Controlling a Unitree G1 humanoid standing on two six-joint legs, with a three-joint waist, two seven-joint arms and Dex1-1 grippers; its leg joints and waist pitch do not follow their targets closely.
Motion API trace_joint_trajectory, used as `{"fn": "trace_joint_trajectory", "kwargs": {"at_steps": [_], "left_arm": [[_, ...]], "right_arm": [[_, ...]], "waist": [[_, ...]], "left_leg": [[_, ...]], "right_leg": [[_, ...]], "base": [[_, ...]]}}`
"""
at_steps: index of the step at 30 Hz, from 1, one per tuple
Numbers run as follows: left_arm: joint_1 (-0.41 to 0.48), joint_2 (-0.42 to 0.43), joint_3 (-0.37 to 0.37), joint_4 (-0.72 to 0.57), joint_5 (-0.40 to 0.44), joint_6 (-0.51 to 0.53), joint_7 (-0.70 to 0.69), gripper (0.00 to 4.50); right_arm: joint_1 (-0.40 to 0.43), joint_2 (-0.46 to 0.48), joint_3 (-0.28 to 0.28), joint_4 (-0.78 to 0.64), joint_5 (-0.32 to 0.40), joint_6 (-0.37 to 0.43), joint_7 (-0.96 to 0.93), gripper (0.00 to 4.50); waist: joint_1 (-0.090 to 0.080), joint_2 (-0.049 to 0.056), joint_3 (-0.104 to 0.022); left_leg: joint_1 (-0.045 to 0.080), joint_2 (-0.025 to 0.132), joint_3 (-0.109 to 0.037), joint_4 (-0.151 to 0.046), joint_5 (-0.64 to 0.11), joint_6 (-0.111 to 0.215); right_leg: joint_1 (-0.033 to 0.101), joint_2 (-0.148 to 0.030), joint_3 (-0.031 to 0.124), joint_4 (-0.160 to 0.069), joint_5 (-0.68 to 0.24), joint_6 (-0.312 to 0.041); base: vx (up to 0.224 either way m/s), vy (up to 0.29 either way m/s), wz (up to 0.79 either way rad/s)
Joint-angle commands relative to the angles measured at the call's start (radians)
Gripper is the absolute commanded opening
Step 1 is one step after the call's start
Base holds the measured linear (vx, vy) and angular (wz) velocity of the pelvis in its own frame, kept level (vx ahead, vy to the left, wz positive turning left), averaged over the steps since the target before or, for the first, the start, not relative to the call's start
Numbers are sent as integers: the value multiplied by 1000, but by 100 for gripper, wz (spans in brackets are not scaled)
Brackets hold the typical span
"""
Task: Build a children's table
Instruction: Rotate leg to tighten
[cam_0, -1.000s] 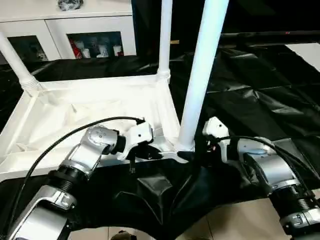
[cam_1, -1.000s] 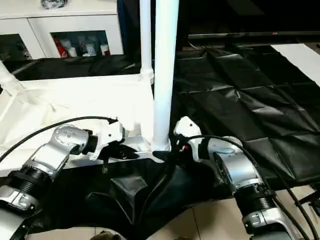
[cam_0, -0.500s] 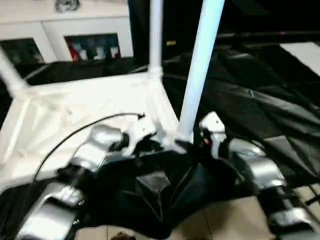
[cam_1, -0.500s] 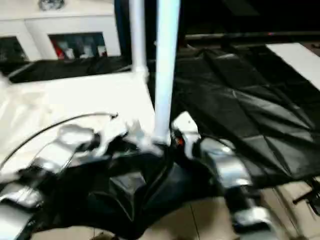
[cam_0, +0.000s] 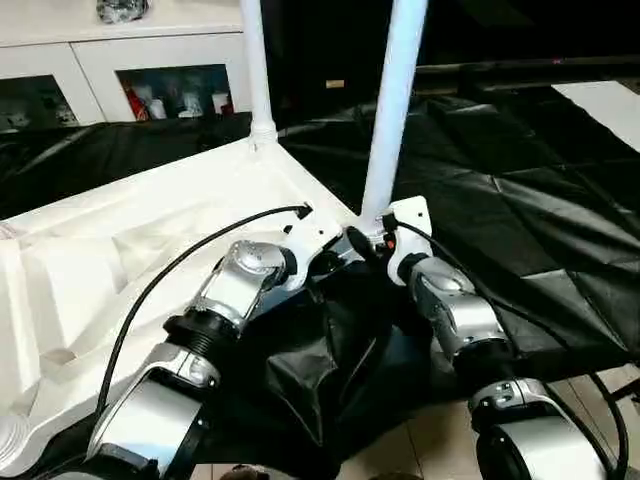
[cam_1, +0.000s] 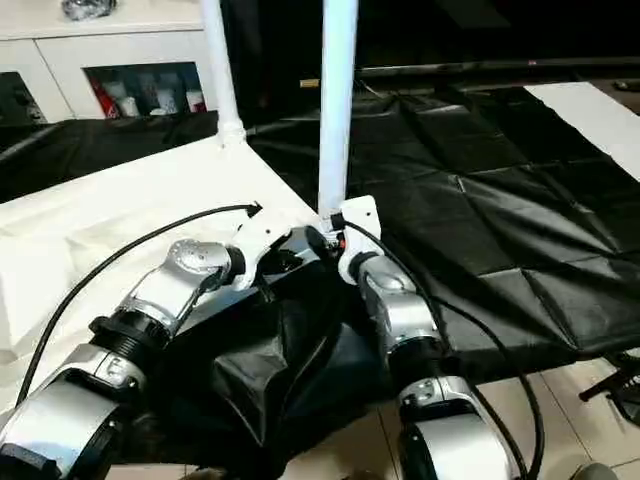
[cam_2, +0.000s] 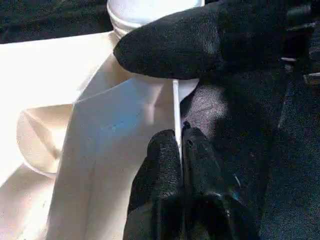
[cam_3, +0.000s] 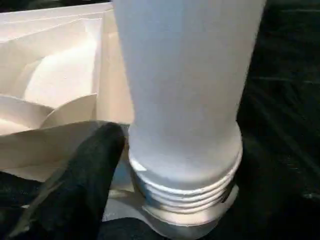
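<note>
Standing legs: two white round legs rise upright from the tabletop's corner sockets. The near leg (cam_0: 388, 120) stands just right of centre in the head views, and the far leg (cam_0: 254, 70) stands further back at upper centre-left. Both run out of the top of the frame.
Tabletop: the white tabletop (cam_0: 120, 250) lies upside down with its ribbed underside up. It covers the left half of the head views, with its near right corner at frame centre.
Surface: the surface is draped in a wrinkled black sheet (cam_0: 520, 200) that spreads across the right side and hangs over the near edge.
Left fingers: the left fingers (cam_2: 162, 155) are pressed together on the tabletop's thin rim wall, just beside the near leg's socket. The white edge is pinched between them.
Right fingers: the right fingers (cam_3: 85, 175) are spread wide about the base of the near leg. One black finger presses against the ribbed collar just above the socket, and the other is hidden behind the leg.
Arms: both silver forearms reach up from the bottom edge and meet at that corner, left beside right.
Background: a white glass-door cabinet (cam_0: 150, 70) stands at upper left, and pale floor tiles (cam_0: 440, 440) show at lower right.
</note>
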Motion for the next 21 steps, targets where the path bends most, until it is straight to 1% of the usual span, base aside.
{"fn": "trace_joint_trajectory", "kwargs": {"at_steps": [1,2,3,4,5,6,7,8,9,10,11,12,13,14,15,16,17,18,19,21], "left_arm": [[15,-14,-31,-46,-17,-63,-58,0],[25,-3,-34,-58,-24,-74,-87,0],[26,-2,-34,-60,-25,-75,-90,0],[42,19,-42,-76,-28,-102,-130,0],[52,34,-49,-85,-26,-125,-154,0],[62,48,-51,-97,-32,-127,-182,0],[71,61,-54,-108,-38,-136,-207,0],[77,70,-57,-116,-42,-143,-224,0],[87,83,-60,-128,-50,-147,-253,0],[93,92,-62,-136,-54,-149,-270,0],[107,114,-69,-152,-60,-168,-309,0],[109,118,-70,-156,-62,-169,-317,0],[117,133,-75,-171,-71,-170,-351,0],[117,133,-75,-171,-71,-170,-351,0],[129,159,-82,-194,-78,-180,-408,0],[133,169,-84,-202,-80,-180,-429,0],[134,173,-85,-204,-80,-182,-435,0],[139,188,-88,-212,-84,-180,-463,0],[143,203,-94,-218,-90,-181,-493,0],[146,210,-97,-225,-95,-177,-513,0]], "right_arm": [[-17,9,60,12,-11,-9,69,385],[-11,-16,69,0,-22,-19,89,385],[-10,-18,70,-2,-23,-20,91,385],[7,-61,82,-34,-34,-32,140,385],[20,-90,91,-61,-38,-37,179,385],[34,-117,100,-87,-37,-37,222,385],[48,-143,108,-114,-33,-34,267,385],[58,-160,114,-133,-30,-32,299,385],[71,-185,118,-159,-20,-17,344,385],[79,-200,119,-175,-14,-6,370,385],[100,-235,121,-219,14,16,444,385],[104,-243,123,-227,18,19,459,385],[119,-275,132,-257,37,29,520,385],[119,-275,132,-257,37,29,520,385],[139,-319,152,-298,50,36,596,385],[145,-333,157,-311,56,39,622,385],[148,-338,160,-317,59,42,633,385],[159,-358,167,-342,71,56,676,385],[164,-365,170,-356,79,69,701,385],[163,-363,171,-359,77,74,704,359]], "waist": [[7,-13,-73],[8,-11,-74],[8,-12,-74],[9,-12,-74],[12,-13,-74],[14,-13,-75],[15,-13,-74],[19,-13,-75],[24,-14,-72],[24,-15,-71],[27,-15,-70],[28,-15,-70],[28,-7,-68],[30,-11,-70],[30,-9,-69],[32,-8,-69],[30,-10,-69],[32,-8,-69],[32,-8,-68],[31,-9,-69]], "left_leg": [[16,24,-12,-60,-140,63],[17,26,-13,-60,-133,62],[16,25,-12,-60,-128,65],[16,25,-11,-59,-121,67],[15,25,-11,-59,-120,72],[15,27,-11,-58,-113,77],[16,27,-10,-58,-116,81],[18,28,-11,-58,-121,84],[17,29,-10,-58,-128,86],[17,28,-9,-59,-132,84],[19,27,-9,-60,-146,79],[19,29,-9,-61,-152,77],[21,30,-9,-61,-169,69],[22,31,-9,-62,-172,64],[21,30,-11,-63,-178,61],[21,31,-10,-62,-181,60],[19,32,-11,-63,-182,60],[21,30,-10,-63,-182,60],[19,31,-11,-64,-183,60],[19,30,-11,-63,-180,56]], "right_leg": [[51,-81,47,-76,-94,-244],[51,-81,47,-75,-89,-244],[50,-79,47,-74,-82,-244],[50,-79,48,-73,-72,-246],[51,-79,48,-73,-66,-242],[52,-79,48,-70,-46,-239],[50,-79,49,-70,-44,-240],[50,-78,48,-70,-47,-237],[50,-79,49,-72,-59,-233],[49,-79,49,-73,-69,-235],[48,-78,49,-76,-95,-230],[49,-78,49,-76,-107,-227],[45,-77,49,-80,-130,-224],[45,-77,50,-78,-134,-223],[45,-76,48,-80,-144,-221],[45,-78,49,-81,-147,-220],[45,-77,49,-79,-150,-220],[44,-76,49,-80,-151,-220],[43,-76,48,-80,-159,-221],[42,-77,48,-80,-159,-222]], "base": [[0,0,0],[0,0,0],[0,0,0],[0,0,0],[0,0,0],[0,0,0],[0,0,0],[0,0,0],[0,0,0],[0,0,0],[0,0,0],[0,0,0],[0,0,0],[0,0,0],[0,0,0],[0,0,0],[0,0,0],[0,0,0],[0,0,0],[0,0,0]]}}
